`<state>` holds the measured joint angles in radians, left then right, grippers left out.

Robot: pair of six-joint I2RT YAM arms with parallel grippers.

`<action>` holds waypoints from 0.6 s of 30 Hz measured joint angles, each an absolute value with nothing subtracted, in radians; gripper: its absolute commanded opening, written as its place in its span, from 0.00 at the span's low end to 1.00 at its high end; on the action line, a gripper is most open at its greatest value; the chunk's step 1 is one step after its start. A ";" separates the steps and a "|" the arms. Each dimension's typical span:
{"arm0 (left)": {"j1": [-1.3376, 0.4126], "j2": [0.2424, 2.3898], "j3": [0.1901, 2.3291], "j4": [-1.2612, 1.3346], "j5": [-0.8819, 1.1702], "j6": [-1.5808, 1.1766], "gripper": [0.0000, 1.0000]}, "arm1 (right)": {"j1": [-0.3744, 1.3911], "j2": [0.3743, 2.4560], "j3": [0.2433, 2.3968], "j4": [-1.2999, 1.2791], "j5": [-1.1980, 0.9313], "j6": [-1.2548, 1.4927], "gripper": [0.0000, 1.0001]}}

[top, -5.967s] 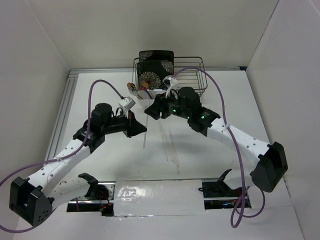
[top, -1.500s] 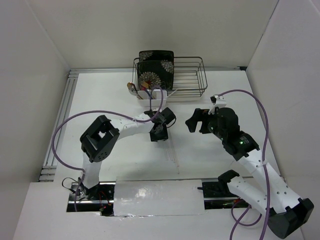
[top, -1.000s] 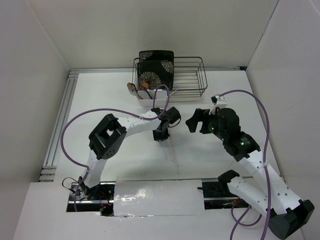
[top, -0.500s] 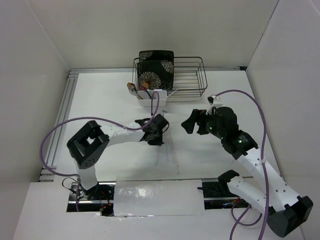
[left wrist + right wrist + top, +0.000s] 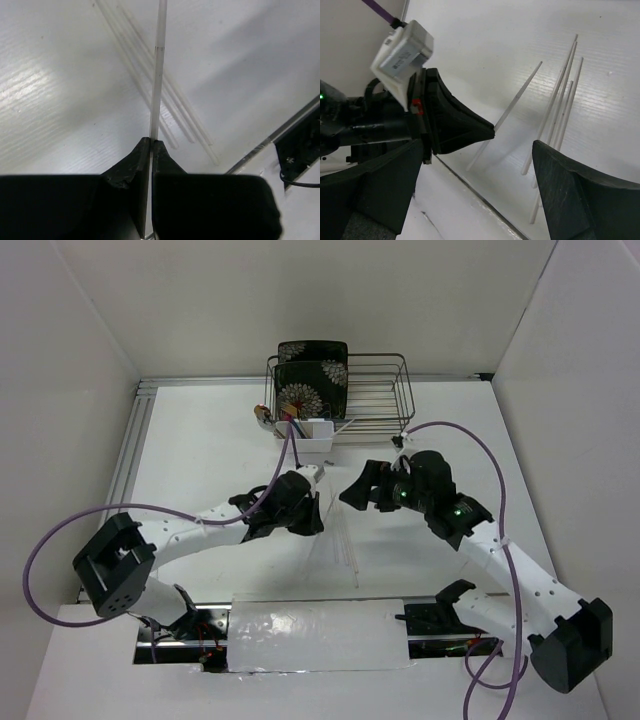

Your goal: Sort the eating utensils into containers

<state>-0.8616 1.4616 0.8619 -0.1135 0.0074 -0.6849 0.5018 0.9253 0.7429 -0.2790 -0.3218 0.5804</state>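
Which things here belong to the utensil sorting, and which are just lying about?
Job: held chopstick, loose chopsticks, white cutlery caddy, utensils standing in it.
Lying about: wire dish rack, floral plates.

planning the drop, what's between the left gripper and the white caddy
Between the left gripper and the caddy, the top view shows bare table, crossed only by the arm's purple cable.

Far back on the table (image 5: pixel 200 455) a dark wire rack (image 5: pixel 378 392) holds black floral plates (image 5: pixel 312 370) upright.
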 measured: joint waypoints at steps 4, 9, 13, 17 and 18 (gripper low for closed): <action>-0.862 1.422 0.862 -0.081 0.029 -0.676 0.02 | 0.553 0.965 0.743 -0.257 -0.296 0.614 0.94; -0.862 1.393 0.863 -0.030 0.062 -0.658 0.02 | 0.600 0.983 0.743 -0.221 -0.236 0.640 0.89; -0.862 1.376 0.864 0.002 0.092 -0.654 0.02 | 0.641 1.044 0.745 -0.202 -0.177 0.642 0.85; -0.862 1.353 0.866 0.024 0.113 -0.653 0.02 | 0.666 1.088 0.746 -0.202 -0.110 0.635 0.79; -0.862 1.347 0.866 0.029 0.119 -0.653 0.02 | 0.669 1.092 0.746 -0.202 -0.095 0.635 0.76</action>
<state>-0.8616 1.3472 0.8661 0.0288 0.1188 -0.6529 0.6685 1.0916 0.7460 -0.2020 -0.0952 0.6346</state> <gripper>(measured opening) 0.146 0.798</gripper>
